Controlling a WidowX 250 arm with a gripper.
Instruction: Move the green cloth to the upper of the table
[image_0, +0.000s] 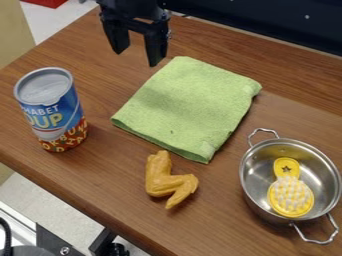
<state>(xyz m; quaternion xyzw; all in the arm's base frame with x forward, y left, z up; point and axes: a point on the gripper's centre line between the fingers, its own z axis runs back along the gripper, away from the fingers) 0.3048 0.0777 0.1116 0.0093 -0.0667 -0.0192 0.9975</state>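
**Folded lime-green fabric cloth (187, 107) lies ungripped on the brown wood-grain counter (100, 172); the move looks undone**

Camera view: the cloth lies flat around the middle of the counter, with bare wood between it and the far edge. The black two-finger gripper (137, 58) hangs beside the cloth's far left corner, its jaws apart and holding nothing. Judging from this, the grasp, the shift toward the upper side and the release are all left to do.

Left of the cloth stands a blue-and-red cylindrical can (53, 110); just below it lies an orange-brown plastic chicken wing (163, 177). To its lower right sits a round silver metal pot (262, 210) holding a yellow brush-like piece (287, 187).

The top edge cuts off the upper arm. The cloth's underside is hidden, and how high the jaws hang above the wood is hard to judge.
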